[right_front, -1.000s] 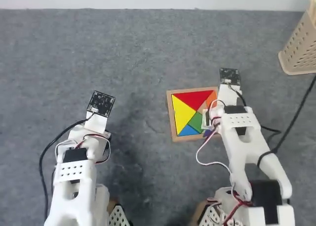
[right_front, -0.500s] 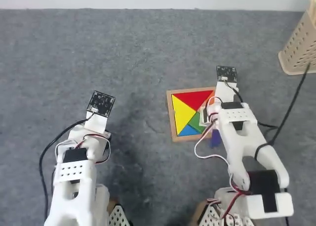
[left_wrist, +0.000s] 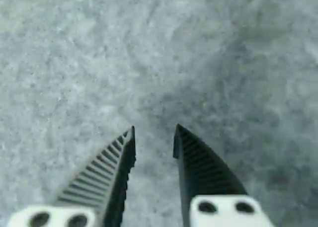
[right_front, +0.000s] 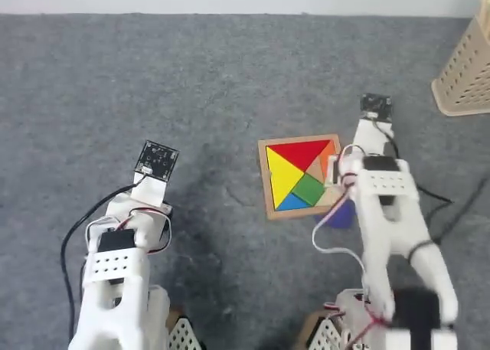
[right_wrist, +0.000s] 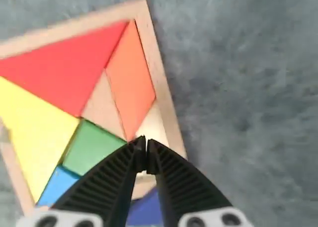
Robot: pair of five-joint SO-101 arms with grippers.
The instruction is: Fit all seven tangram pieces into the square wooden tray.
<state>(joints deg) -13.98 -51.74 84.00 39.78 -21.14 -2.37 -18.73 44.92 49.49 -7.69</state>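
- Where my right wrist camera looks down, my right jaws are clenched tip to tip with nothing between them. They sit over the square wooden tray (right_wrist: 160, 83), at a bare patch of its floor by the pointed end of the orange parallelogram piece (right_wrist: 130, 78).
- The tray lies on the grey carpeted counter (right_front: 191, 82), just beside my right arm (right_front: 387, 204).
- Inside it sit a large red triangle (right_front: 301, 152), a large yellow triangle (right_front: 280, 178), a green square (right_front: 308, 188) and a small blue triangle (right_front: 292, 203). The orange piece runs along the rim nearest my right arm.
- Bare wood shows between the red, orange and green pieces.
- A violet piece (right_front: 342, 212) lies on the counter outside the tray, at its near corner. My right arm partly hides it, so I cannot tell its shape.
- My left jaws are released, with a narrow gap and nothing in it, over the counter well apart from the tray.
- A cream perforated tower (right_front: 467, 67) stands at the counter's far edge.
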